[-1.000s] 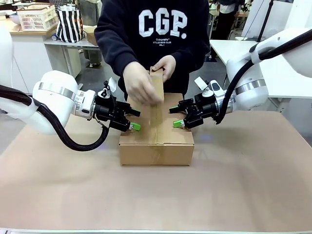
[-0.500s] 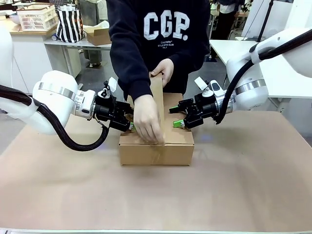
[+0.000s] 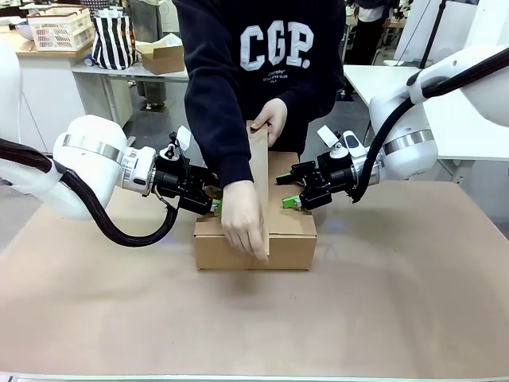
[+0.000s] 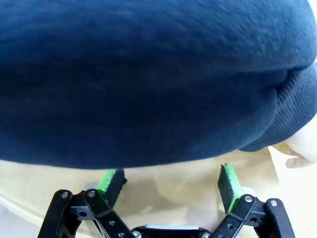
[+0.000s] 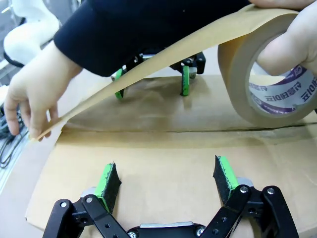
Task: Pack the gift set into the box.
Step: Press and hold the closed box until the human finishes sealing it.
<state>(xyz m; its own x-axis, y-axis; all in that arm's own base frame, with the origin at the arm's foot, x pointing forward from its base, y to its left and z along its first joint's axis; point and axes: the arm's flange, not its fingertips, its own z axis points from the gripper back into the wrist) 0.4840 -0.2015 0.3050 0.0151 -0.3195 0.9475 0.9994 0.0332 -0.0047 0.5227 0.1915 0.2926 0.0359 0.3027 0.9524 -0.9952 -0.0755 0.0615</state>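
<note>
Front view shows the left hand [image 3: 213,202] at the left top edge of the box [image 3: 254,227], its fingers spread wide with nothing between them; the person's sleeve [image 3: 219,103] crosses just in front of it and hides part of the fingertips. The right hand [image 3: 289,189] mirrors it at the box's right top edge, also spread wide and holding nothing. Both arms reach in level from the sides, hands pointing toward each other across the box, which sits on the brown surface [image 3: 398,302] between them.

From the right wrist, the green pads [image 5: 225,178] hover over the closed flaps, and whether they press on the cardboard is hard to judge. Beyond the hand, the person's hand [image 5: 29,106] draws a strip of brown tape [image 5: 148,69] off a tape roll [image 5: 270,84], held by the other hand at the picture's upper right, toward the box's near end above the middle seam. The left hand's pads show farther off under the strip.

From the left wrist, the dark sleeve blocks nearly all beyond the open pads [image 4: 229,181]; only a band of cardboard shows below it.
</note>
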